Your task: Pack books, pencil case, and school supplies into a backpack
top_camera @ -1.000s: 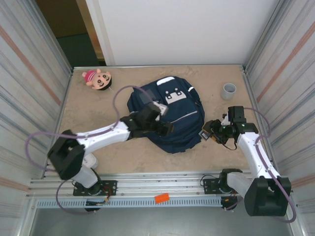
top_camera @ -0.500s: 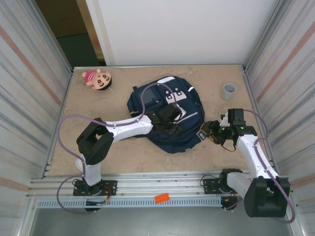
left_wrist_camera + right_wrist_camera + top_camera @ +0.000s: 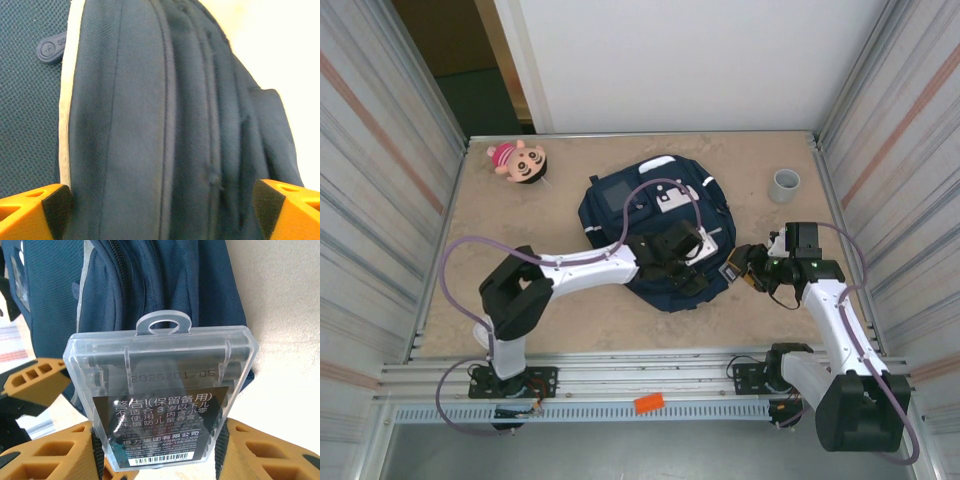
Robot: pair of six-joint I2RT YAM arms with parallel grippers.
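Reaching across the backpack [image 3: 620,205], the left gripper [image 3: 692,268] has been moved to its right edge
Its jaws are spread wide; a clear plastic box [image 3: 162,390] is clamped in the right gripper [image 3: 740,270] just beside the backpack

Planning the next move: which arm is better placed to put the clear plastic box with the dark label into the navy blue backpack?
Probably right. The right gripper grips the clear plastic box with the dark label beside the navy blue backpack. The left gripper hangs open and empty over its fabric.
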